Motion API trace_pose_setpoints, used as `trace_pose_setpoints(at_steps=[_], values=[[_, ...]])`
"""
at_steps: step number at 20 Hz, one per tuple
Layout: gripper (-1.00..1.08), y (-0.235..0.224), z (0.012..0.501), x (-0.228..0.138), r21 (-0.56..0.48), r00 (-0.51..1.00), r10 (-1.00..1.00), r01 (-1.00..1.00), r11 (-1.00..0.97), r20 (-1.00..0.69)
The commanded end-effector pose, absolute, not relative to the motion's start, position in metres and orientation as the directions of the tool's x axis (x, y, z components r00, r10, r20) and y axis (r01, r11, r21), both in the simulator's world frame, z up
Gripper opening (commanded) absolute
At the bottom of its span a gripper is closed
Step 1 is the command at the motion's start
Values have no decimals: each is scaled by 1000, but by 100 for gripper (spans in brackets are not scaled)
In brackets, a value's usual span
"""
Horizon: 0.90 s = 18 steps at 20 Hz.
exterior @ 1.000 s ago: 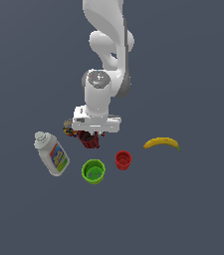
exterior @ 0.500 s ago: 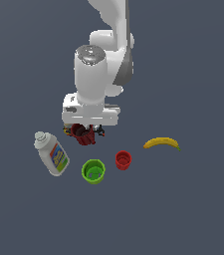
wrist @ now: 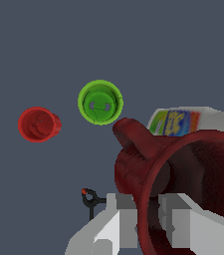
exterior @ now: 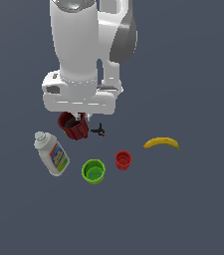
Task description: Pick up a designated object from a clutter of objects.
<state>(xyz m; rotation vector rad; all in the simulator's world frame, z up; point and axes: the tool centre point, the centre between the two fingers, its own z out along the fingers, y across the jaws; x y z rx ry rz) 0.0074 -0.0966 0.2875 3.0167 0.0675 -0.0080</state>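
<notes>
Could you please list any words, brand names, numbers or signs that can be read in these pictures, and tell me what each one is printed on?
No text can be read in either view.
White bottle: a blue, yellow and red label with some lettering-like marks, too blurred to read in both views.
Maroon mug, green cup, red cup, banana and black clamp: no markings visible.

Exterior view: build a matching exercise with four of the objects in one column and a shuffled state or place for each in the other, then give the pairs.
Things:
1. maroon mug
2. white bottle
3. green cup
4. banana

States or places:
A. lying on its side, label up
B. farthest toward the exterior view's right
C. clamped at its rim by the gripper
D. upright, beside the red cup

Pairs: 1-C, 2-A, 3-D, 4-B
</notes>
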Motion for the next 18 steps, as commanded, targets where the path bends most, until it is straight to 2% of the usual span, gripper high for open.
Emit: trace_pose_setpoints(at_steps=[1, 11, 18], values=[[-100, -100, 313, 16, 124, 999, 44, 45, -991, -6], [-100, -111, 389, 45, 126, 999, 44, 44, -991, -6], [-100, -116, 422, 59, 128, 999, 43, 44, -991, -6]])
